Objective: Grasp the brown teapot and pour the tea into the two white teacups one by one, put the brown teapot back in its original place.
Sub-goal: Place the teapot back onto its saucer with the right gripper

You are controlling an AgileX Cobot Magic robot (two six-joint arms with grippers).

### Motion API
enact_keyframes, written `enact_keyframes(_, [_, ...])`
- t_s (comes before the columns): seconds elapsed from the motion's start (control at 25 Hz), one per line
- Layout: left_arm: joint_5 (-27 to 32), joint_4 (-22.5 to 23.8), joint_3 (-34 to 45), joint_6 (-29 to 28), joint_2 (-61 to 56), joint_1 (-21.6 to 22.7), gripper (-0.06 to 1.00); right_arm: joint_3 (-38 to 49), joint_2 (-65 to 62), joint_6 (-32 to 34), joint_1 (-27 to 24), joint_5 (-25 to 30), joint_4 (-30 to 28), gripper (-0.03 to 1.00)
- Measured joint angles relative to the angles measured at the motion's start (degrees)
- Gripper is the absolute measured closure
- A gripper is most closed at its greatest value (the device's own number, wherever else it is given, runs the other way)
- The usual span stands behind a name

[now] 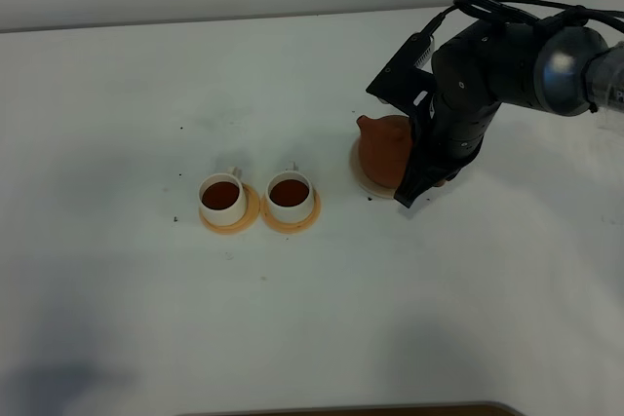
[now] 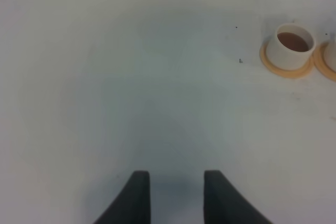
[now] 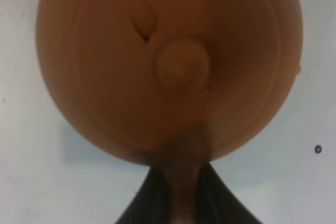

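The left half of the white table [image 1: 107,94] lies bare and wide, with a few dark specks. The left gripper [image 2: 172,195] hangs over that open stretch, its 2 fingers apart and holding nothing. Further right stand the 2 white teacups [image 1: 222,196] [image 1: 290,193], each on an orange coaster [image 1: 230,216], the coasters' rims just touching; both cups hold dark tea [image 1: 221,194]. A clear gap separates them from the cream coaster [image 1: 361,170], where the brown teapot [image 1: 385,148] sits, spout toward the cups. The right gripper [image 3: 184,190] is clamped on the teapot's handle. Bare table continues to the right edge.
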Motion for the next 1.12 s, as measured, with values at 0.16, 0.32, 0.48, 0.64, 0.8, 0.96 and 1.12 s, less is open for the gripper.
enact_keyframes(0.16, [0.0,0.0,0.0,0.0,0.0,0.0,0.65,0.0,0.0,0.9,0.0,-0.2,0.1,0.80])
enact_keyframes(0.32, [0.0,0.0,0.0,0.0,0.0,0.0,0.65,-0.1,0.0,1.8,0.0,-0.7,0.3,0.64])
enact_keyframes(0.48, [0.0,0.0,0.0,0.0,0.0,0.0,0.65,-0.1,-1.1,2.7,0.0,1.5,0.3,0.48])
enact_keyframes(0.64, [0.0,0.0,0.0,0.0,0.0,0.0,0.65,-0.8,-4.8,4.0,0.1,8.0,0.3,0.42])
enact_keyframes(0.8, [0.0,0.0,0.0,0.0,0.0,0.0,0.65,-1.0,-9.4,5.6,0.1,18.1,0.7,0.43])
enact_keyframes(0.96, [0.0,0.0,0.0,0.0,0.0,0.0,0.65,0.6,-13.7,5.8,0.1,26.9,4.6,0.48])
enact_keyframes(1.12, [0.0,0.0,0.0,0.0,0.0,0.0,0.65,7.5,-19.6,5.8,0.1,28.5,9.0,0.54])
